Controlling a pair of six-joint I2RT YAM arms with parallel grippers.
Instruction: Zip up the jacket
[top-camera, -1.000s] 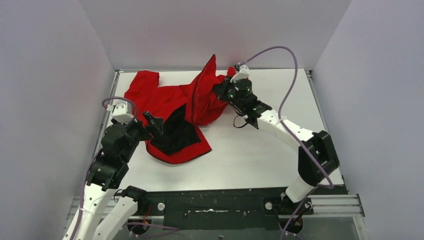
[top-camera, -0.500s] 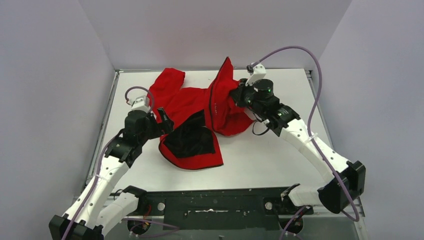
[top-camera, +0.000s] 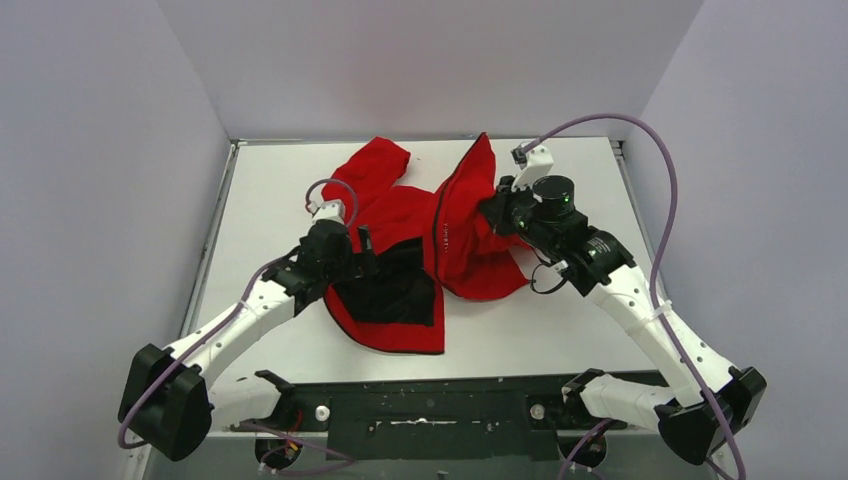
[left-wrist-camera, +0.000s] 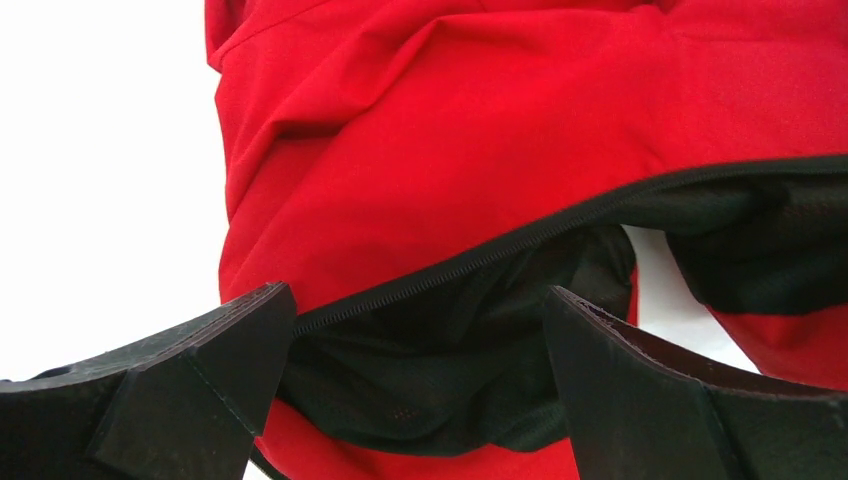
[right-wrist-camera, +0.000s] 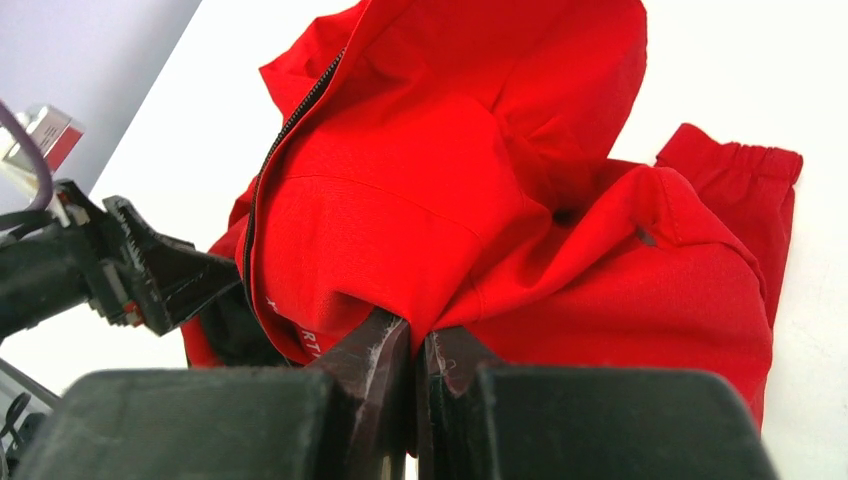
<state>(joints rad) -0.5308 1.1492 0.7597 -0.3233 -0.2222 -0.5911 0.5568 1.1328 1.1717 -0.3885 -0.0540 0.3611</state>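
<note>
Within the last second the right gripper (right-wrist-camera: 412, 335), pinching a fold of the red jacket (top-camera: 400, 215), has dragged it rightward to the middle of the table (top-camera: 560, 320), one front panel peaked up. The left gripper (left-wrist-camera: 420, 310), spread wide, has followed to the open zipper edge (left-wrist-camera: 480, 255). Nothing is zipped yet; the edges likely still need aligning.

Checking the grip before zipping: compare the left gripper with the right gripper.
The left gripper stands wide open; the right gripper is shut. The left gripper grips nothing, straddling the dark zipper edge; the right gripper pinches a fold of the red jacket. Both are dark and at the same jacket.
</note>
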